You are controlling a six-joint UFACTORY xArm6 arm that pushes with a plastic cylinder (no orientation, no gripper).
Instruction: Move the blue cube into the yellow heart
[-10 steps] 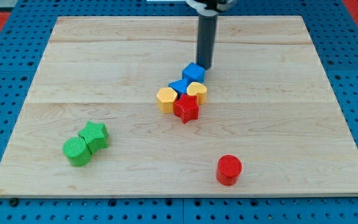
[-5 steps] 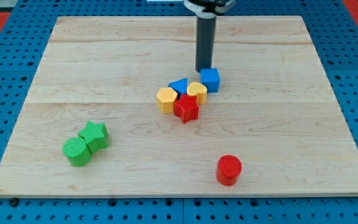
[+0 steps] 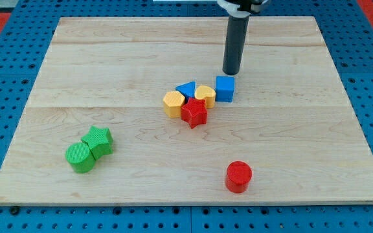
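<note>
The blue cube (image 3: 225, 88) sits just right of the yellow heart (image 3: 204, 95), touching or nearly touching its right side. My tip (image 3: 231, 72) is just above the cube toward the view's top, slightly to its right, close to its far edge. The yellow heart is in a cluster with a blue triangle (image 3: 187, 89) on its left, a yellow hexagon (image 3: 173, 103) further left and a red star (image 3: 193, 112) below.
A green star (image 3: 98, 140) and a green cylinder (image 3: 79, 157) lie together at the lower left. A red cylinder (image 3: 238, 176) stands at the lower right of centre. The wooden board (image 3: 303, 129) lies on a blue pegboard.
The blue cube slid from the top of the cluster to the right side of the yellow heart. My tip moved right, from the cube's upper left to above it.
</note>
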